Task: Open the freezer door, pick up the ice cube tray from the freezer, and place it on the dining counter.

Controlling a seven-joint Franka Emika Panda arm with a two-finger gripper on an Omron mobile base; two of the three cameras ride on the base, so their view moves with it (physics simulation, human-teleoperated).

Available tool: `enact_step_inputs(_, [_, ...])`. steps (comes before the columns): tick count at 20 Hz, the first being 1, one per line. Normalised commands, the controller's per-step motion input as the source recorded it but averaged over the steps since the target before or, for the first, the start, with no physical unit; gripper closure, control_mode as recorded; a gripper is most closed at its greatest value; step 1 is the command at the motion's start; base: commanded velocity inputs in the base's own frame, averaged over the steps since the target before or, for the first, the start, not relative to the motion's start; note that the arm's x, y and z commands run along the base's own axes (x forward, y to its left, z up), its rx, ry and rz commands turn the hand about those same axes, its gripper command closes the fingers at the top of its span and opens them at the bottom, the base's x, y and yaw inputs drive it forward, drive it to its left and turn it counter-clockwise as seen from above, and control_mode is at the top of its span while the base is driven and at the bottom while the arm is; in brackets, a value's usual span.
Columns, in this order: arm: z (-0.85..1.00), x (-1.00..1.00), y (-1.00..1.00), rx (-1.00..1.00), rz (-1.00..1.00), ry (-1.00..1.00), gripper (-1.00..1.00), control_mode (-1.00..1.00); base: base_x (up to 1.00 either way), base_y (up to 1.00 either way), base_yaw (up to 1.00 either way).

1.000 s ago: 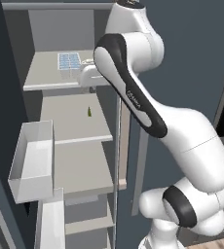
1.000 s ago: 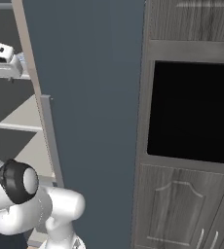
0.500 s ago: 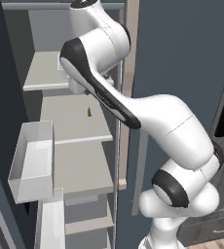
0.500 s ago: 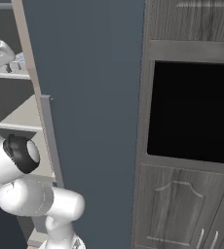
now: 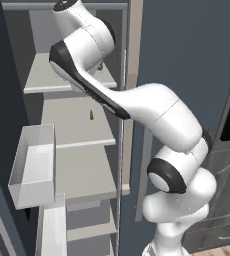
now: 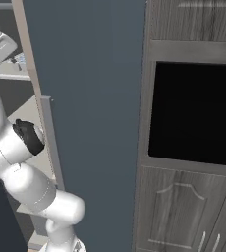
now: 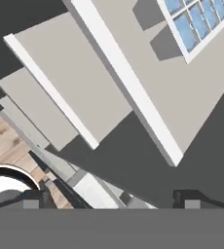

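Note:
The freezer [image 5: 82, 150] stands open, its grey shelves bare to the front. Its freezer door [image 5: 2, 110] is swung out at the left, with a white bin [image 5: 32, 165] on its inner side. In the hand view the ice cube tray [image 7: 196, 19], light grey with pale blue cells, lies on the top shelf [image 7: 148, 87] at the upper right. My gripper [image 7: 110, 198] is open, empty, and held off the shelf's front edge, apart from the tray. In the left base view my arm [image 5: 87, 55] covers the tray's place. The dining counter is out of view.
A small green thing [image 5: 91, 115] stands on the second shelf. The plain slate-blue door [image 6: 90, 123] closes the freezer's right side. Beyond it is the dark wood oven cabinet [image 6: 193, 113]. Lower shelves [image 7: 46, 112] step down below the hand, above a wood floor [image 7: 7, 141].
My arm has swung up and left into the freezer's top level, and now covers the tray in the left base view. The jaws stayed open.

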Motion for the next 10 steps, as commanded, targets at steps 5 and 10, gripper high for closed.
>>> enact_step_inputs(5, [0.00, 0.56, 0.02, -0.15, 0.16, 0.00, -1.00, -1.00, 0.00, 0.00, 0.00])
enact_step_inputs(10, [-0.03, 0.47, 0.00, -0.08, 0.13, 0.00, -1.00, -1.00, 0.00, 0.00, 0.00])
